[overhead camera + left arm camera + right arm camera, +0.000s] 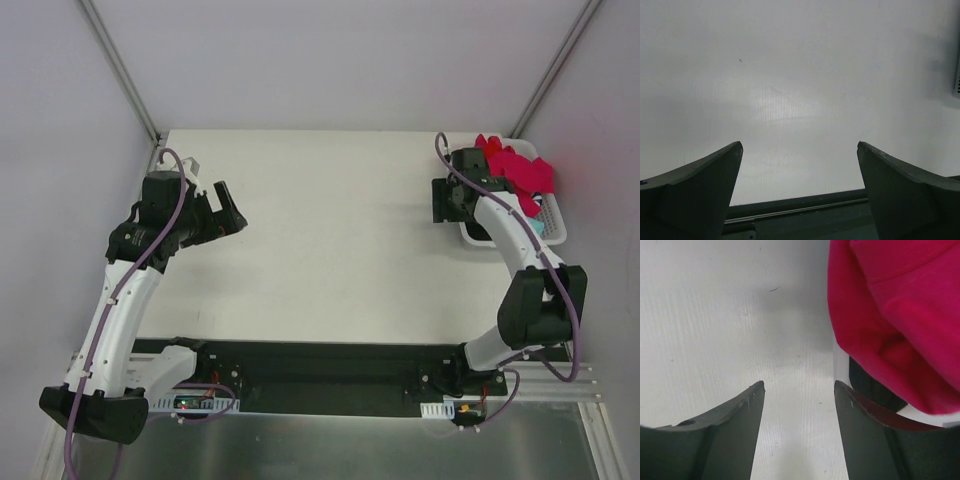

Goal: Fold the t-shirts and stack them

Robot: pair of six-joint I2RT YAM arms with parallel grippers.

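A heap of t-shirts (515, 170), red and magenta-pink, spills over the rim of the white basket (560, 232) at the back right; a bit of teal cloth (538, 222) shows lower inside it. My right gripper (442, 203) hangs just left of the basket. In the right wrist view that gripper (799, 383) is open over bare table, and the pink shirt (900, 315) droops over the basket wall (840, 365) beside its right finger. Dark cloth (875, 390) lies under the pink. My left gripper (232, 212) (800, 145) is wide open above the table's left side, holding nothing.
The white table (330, 240) runs between the two arms. A black base rail (330, 365) lies along the near edge and also shows in the left wrist view (800, 207). Grey walls close in on both sides.
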